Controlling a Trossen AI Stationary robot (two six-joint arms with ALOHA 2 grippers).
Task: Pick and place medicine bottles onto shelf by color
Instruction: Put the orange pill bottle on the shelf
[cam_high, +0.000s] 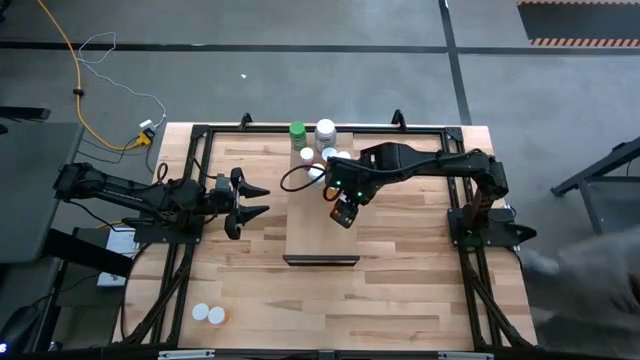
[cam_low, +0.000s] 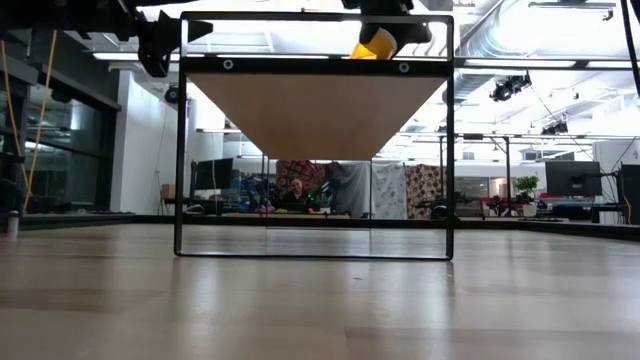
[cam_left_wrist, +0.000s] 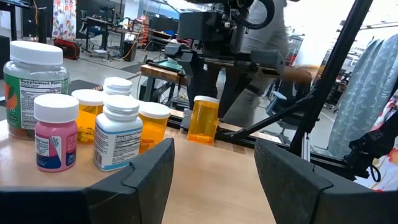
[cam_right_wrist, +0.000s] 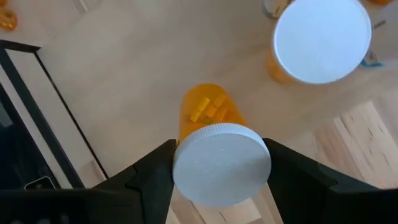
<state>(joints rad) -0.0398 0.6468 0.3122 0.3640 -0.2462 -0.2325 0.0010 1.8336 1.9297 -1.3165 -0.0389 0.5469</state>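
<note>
Right gripper (cam_right_wrist: 219, 177) carrying orange bottle (cam_right_wrist: 208, 121) by its white cap, above shelf (cam_high: 305, 215).
Jaws closing on cap; bottle axis hanging upright, base pointing at the board, near its right edge beside grouped bottles (cam_left_wrist: 81, 118). Left gripper (cam_high: 250, 201) waiting open off the shelf's left edge.

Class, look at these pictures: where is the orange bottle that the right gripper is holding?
The orange bottle sits by its white cap in the right gripper, above the shelf, just near-side of the bottle cluster in the high view.
</note>
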